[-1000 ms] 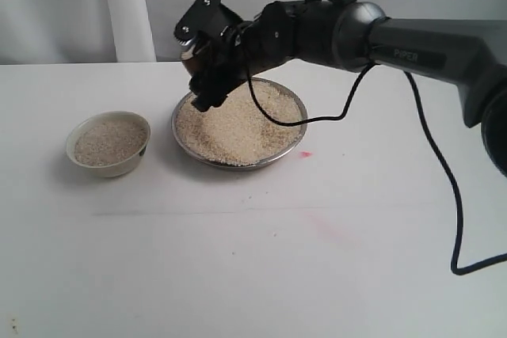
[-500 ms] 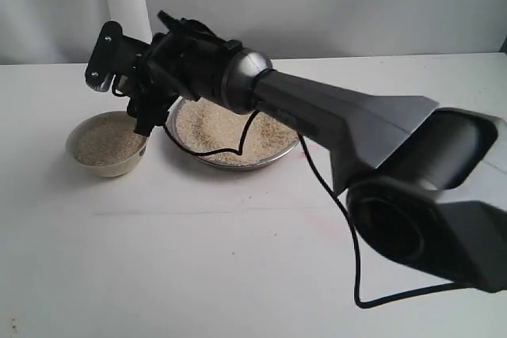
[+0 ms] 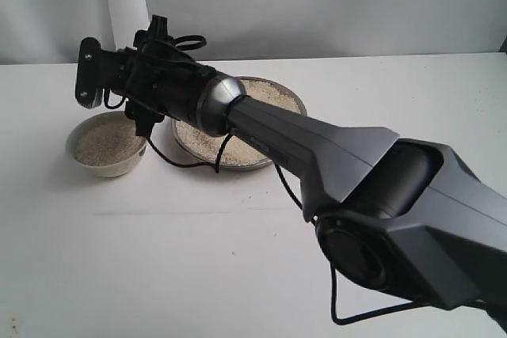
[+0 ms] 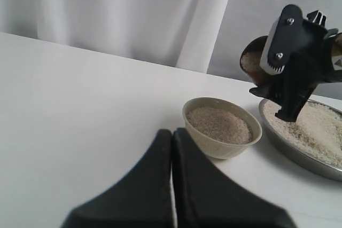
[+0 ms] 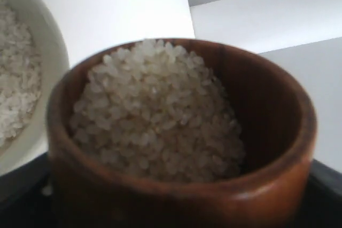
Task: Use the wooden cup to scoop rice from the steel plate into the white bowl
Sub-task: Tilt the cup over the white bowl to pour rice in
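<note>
The right gripper (image 3: pixel 107 93) is reaching across the worktop (image 3: pixel 238 267) with its fingers clamped on the wooden cup (image 5: pixel 176 190). The cup is carrying a heaped load of rice (image 5: pixel 155 116) and hanging beside the white bowl (image 3: pixel 111 165), toward the worktop's far-left corner. The steel plate (image 3: pixel 238 167) is sitting just beside the bowl, toward the middle.

The bowl is already holding a good deal of rice, so a quick tip is risking grains bouncing over its rim onto the worktop. In the exterior view the arm (image 3: pixel 317 148) is hiding the cup, but it is off-centre, toward the plate. Pouring off-centre would be dropping rice between bowl and plate. A low wrist roll could be nudging the light bowl.

The left gripper (image 4: pixel 172 137) is resting with fingers together, holding nothing.
</note>
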Motion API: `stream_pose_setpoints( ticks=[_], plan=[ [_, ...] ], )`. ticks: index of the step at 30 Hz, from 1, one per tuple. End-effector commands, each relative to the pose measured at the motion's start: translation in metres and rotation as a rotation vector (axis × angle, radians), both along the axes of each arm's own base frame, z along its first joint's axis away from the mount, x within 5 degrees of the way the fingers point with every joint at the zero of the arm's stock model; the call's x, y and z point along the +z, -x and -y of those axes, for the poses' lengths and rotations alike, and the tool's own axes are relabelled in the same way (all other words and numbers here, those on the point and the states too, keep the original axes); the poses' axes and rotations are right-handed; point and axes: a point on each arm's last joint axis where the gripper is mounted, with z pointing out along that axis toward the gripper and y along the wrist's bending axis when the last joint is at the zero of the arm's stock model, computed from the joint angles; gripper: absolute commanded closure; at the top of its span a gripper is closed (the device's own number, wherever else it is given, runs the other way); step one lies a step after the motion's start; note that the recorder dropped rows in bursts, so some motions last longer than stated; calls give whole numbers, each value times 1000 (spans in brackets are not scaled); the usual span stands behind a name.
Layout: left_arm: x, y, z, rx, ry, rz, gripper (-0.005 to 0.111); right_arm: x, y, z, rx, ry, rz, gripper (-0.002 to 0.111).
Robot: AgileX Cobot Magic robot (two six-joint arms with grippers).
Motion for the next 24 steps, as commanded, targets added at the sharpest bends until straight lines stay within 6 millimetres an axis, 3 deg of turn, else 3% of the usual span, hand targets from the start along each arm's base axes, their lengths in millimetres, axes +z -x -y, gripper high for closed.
stream_pose_setpoints(
  ticks=[1,24],
  plan=[
    [0,0,0,-5,7,2,107,-6,6,-10,47,99,96,108],
    [0,0,0,-5,7,2,107,-1,18,-22,119,247,224,108]
  ],
)
